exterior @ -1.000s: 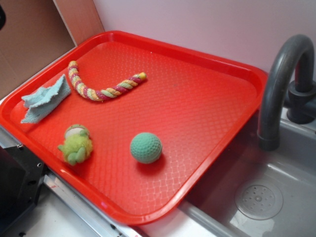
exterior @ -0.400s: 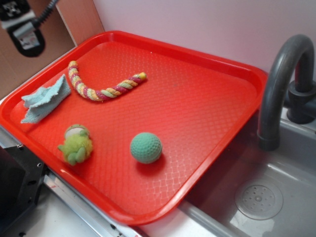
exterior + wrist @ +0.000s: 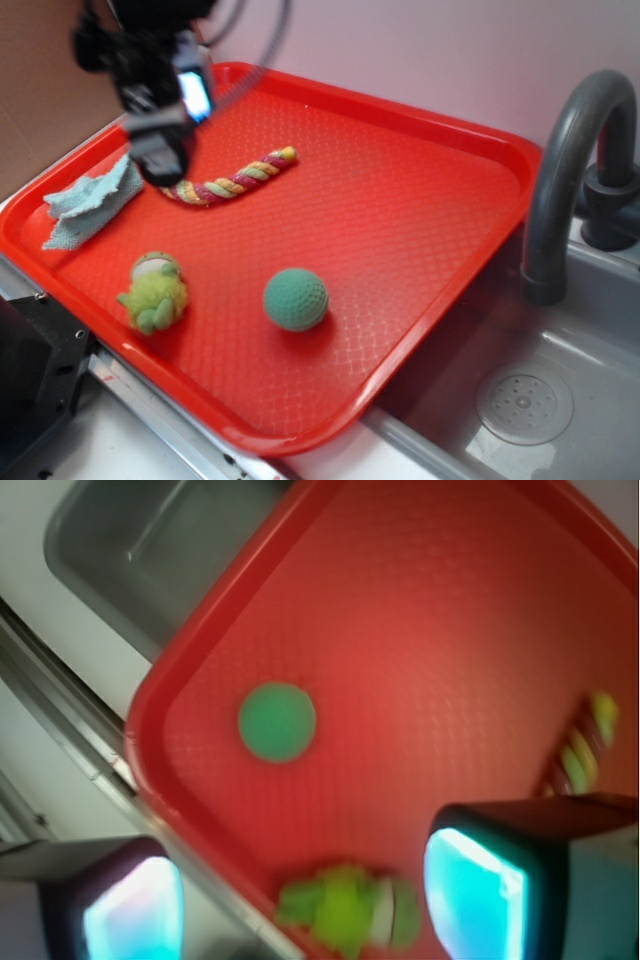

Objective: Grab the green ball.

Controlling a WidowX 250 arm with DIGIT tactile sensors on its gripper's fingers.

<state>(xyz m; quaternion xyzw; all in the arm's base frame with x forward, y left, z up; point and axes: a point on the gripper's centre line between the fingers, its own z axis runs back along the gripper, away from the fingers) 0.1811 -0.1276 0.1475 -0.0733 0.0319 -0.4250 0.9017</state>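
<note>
My claw point(image 3: 160, 165) hangs above the tray's point(image 3: 420, 180) near left, about over the plush, jaws spread wide and empty. The ball point(image 3: 296, 299) sits free near the tray's front, just beside the plush point(image 3: 153, 292). It looks light, with a dimpled matte skin; being round it may roll, so I'd close across its middle.

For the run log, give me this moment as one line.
phase: approach | gripper: open, empty, above plush toy | green ball: untouched on red tray | plush toy: left of ball
</note>
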